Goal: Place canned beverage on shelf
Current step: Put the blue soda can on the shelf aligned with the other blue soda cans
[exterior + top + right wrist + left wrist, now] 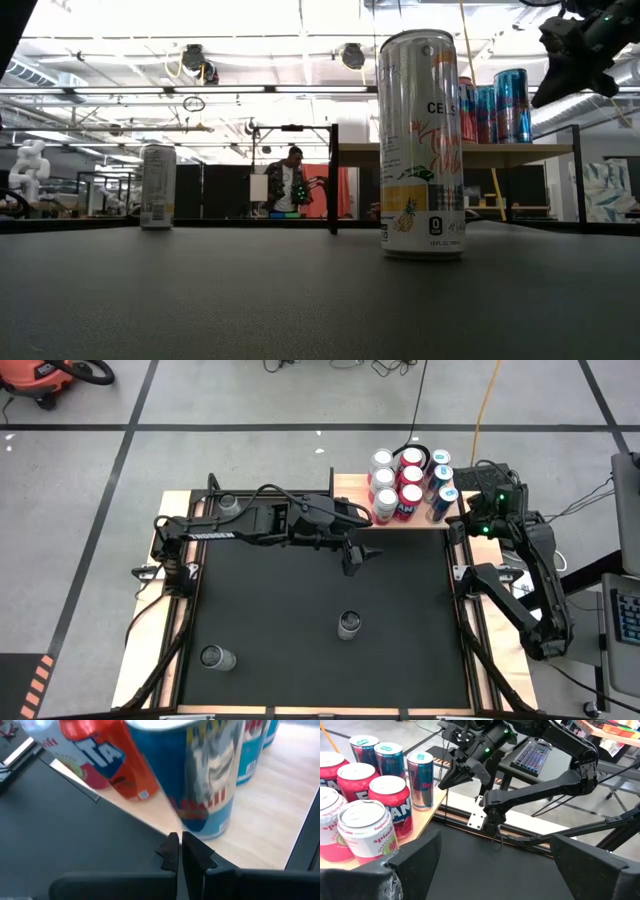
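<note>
- The shelf (pixel 352 488) stands at the far edge of the black table (pixel 300 620), holding a cluster of upright cans (pixel 408 485), red, white and blue
- One tall can (pixel 349 625) stands upright mid-table; another can (pixel 216 657) stands near the table's front-left corner, a third (pixel 229 503) at the far left
- The left gripper (pixel 362 557) hovers empty over the table just in front of the shelf, fingers spread wide
- The right gripper (pixel 178 851) sits by the shelf's right end, beside a blue can (pixel 210 780), fingers pressed together on nothing
</note>
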You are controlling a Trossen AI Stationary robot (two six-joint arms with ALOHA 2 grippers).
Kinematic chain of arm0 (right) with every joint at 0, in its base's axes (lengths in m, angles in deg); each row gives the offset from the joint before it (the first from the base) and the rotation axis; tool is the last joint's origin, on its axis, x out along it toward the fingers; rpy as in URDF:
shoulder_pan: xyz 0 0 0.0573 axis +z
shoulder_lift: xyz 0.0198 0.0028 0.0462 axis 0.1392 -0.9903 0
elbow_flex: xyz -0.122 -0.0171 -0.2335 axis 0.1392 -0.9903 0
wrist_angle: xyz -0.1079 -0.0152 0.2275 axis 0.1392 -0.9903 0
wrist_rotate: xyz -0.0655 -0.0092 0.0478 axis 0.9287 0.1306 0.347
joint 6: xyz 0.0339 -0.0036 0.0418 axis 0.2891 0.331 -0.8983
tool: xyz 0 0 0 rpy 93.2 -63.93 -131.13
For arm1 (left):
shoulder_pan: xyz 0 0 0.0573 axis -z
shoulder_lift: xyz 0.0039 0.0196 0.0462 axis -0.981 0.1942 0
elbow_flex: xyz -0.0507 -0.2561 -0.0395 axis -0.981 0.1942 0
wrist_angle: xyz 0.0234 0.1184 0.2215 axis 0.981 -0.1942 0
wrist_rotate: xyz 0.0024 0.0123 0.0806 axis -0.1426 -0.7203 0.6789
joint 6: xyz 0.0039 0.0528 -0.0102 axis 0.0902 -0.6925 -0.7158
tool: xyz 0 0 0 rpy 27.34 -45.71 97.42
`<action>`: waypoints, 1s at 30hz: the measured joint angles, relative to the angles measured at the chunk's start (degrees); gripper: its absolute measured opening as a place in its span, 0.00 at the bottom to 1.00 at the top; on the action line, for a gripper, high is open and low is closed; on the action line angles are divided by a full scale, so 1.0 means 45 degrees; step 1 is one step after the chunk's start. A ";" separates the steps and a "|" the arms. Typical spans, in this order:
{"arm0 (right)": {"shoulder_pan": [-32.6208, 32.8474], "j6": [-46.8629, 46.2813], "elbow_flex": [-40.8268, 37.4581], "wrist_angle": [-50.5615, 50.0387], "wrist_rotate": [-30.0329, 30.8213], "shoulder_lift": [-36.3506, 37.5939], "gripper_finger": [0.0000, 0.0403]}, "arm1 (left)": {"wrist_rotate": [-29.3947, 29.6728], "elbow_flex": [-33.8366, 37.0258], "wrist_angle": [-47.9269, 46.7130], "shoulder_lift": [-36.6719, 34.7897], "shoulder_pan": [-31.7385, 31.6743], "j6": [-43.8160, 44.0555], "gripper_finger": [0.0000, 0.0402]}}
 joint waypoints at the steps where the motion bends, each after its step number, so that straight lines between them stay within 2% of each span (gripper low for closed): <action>1: 0.0000 0.0005 0.0000 0.0131 0.0000 -0.0024 0.00 | 0.0000 0.0000 0.0000 0.0000 -0.0023 0.0005 0.93; 19: 0.0000 -0.0049 0.0005 0.1429 -0.0018 -0.0871 0.00 | 0.0002 0.0000 0.0000 0.0000 -0.0300 -0.0010 0.93; 30: 0.0005 -0.0387 0.0005 0.1318 -0.1412 -0.0601 0.00 | 0.0141 0.0000 -0.0002 0.0000 -0.0305 0.0029 0.93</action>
